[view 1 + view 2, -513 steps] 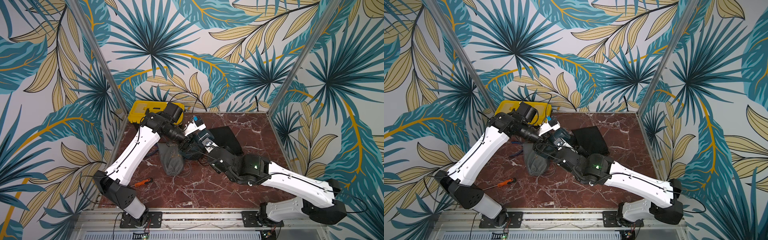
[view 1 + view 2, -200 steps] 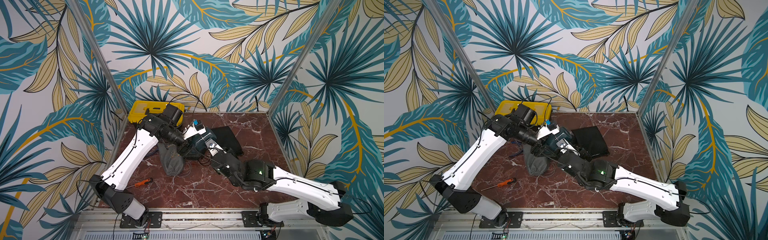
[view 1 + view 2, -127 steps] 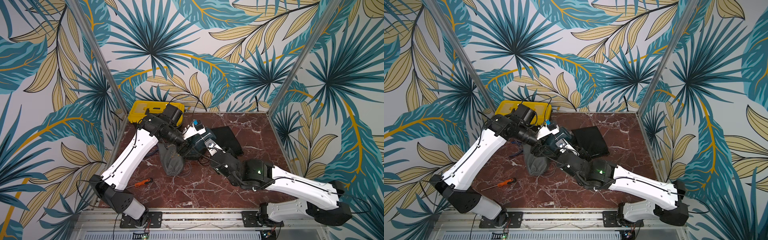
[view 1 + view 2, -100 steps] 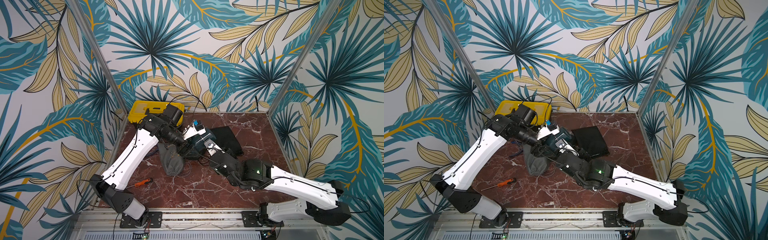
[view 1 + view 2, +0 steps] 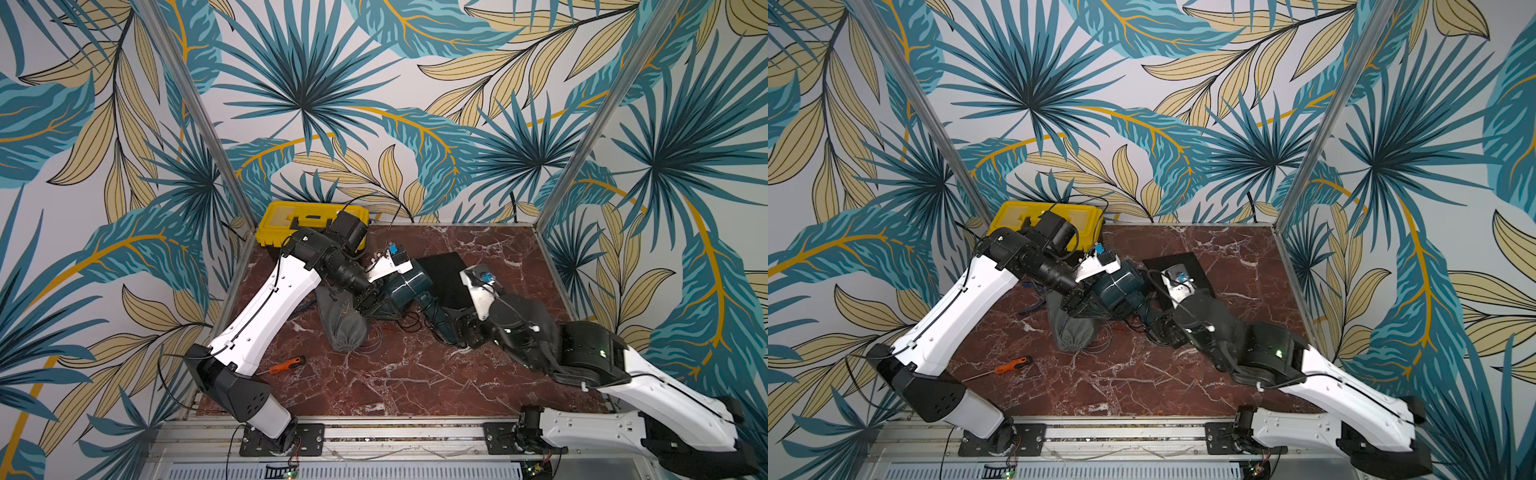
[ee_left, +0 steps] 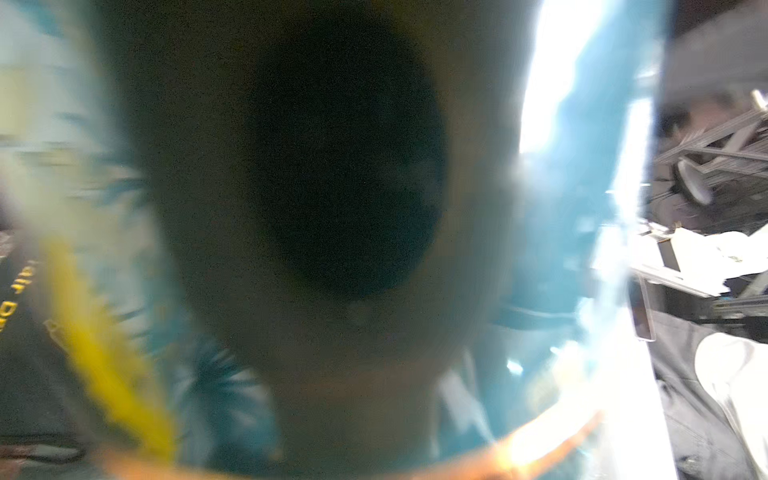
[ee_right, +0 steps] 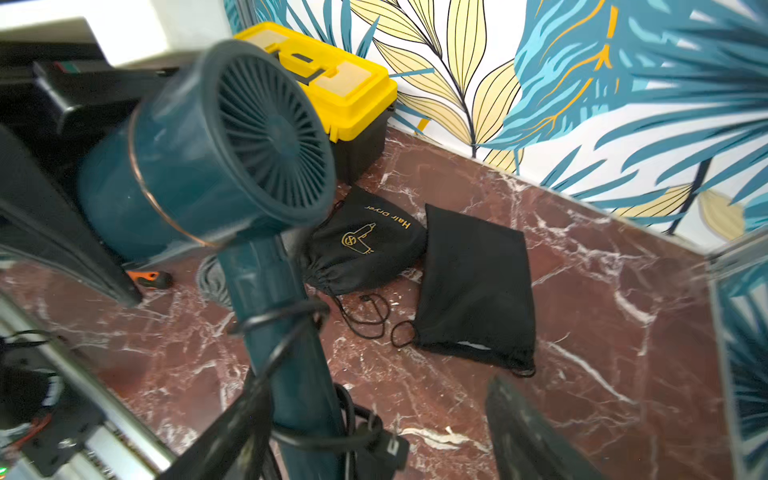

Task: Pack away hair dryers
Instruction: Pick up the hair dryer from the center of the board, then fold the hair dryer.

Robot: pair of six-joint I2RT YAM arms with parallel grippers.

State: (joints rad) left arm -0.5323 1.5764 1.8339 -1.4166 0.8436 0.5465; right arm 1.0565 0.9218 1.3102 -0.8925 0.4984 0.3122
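The dark teal hair dryer hangs above the table, its grilled barrel facing the right wrist camera. Its cord is wrapped round the handle. My left gripper is shut on the barrel's front end, which fills the blurred left wrist view. My right gripper is open around the handle's lower end. One of its fingers lies against the handle and the other stands well apart. A grey drawstring bag lies under the left gripper.
A yellow toolbox stands at the back left. A black "Hair Dryer" pouch and a flat black bag lie mid-table. An orange-handled screwdriver lies front left. Metal posts bound both sides.
My right gripper has opened off the dryer's handle and its arm has drawn back to the right. The left gripper and the teal dryer have hardly moved.
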